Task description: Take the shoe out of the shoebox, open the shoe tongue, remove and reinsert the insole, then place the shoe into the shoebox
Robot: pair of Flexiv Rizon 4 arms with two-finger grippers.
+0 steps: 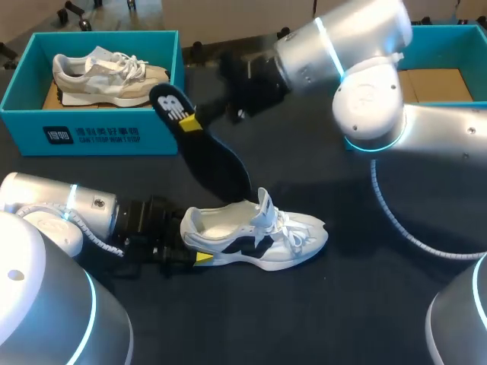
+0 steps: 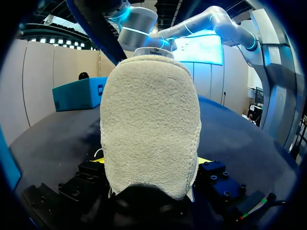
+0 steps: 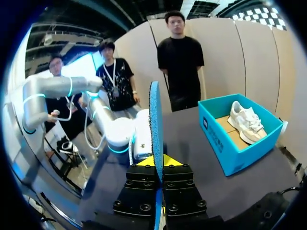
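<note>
- The dark table (image 1: pixel 304 319) carries everything here.
- A teal shoebox (image 1: pixel 91 133) sits at 10 o'clock on it, with a beige shoe (image 1: pixel 106 76) standing upright inside.
- A second shoebox (image 1: pixel 456 34) stands at 2 o'clock, partly behind my right arm; what shows of its floor is bare cardboard.
- The white shoe (image 1: pixel 255 236) stands upright on the table just toward 6 o'clock from the middle, toe to 3 o'clock, heel to 9 o'clock, outside both boxes.
- The insole (image 1: pixel 209 152) is out of the shoe and off the table. Its far end dips toward the shoe's collar, and its heel end points to 11 o'clock.
- My left gripper (image 1: pixel 196 247) comes in from 9 o'clock, fingers spread wide and clamped on the shoe's heel, one yellow tip on each side of it.
- My right gripper (image 1: pixel 190 122) reaches across from 2 o'clock, fingers nearly together and pinching the insole near its heel end; in the wrist view the insole stands edge-on between them.
</note>
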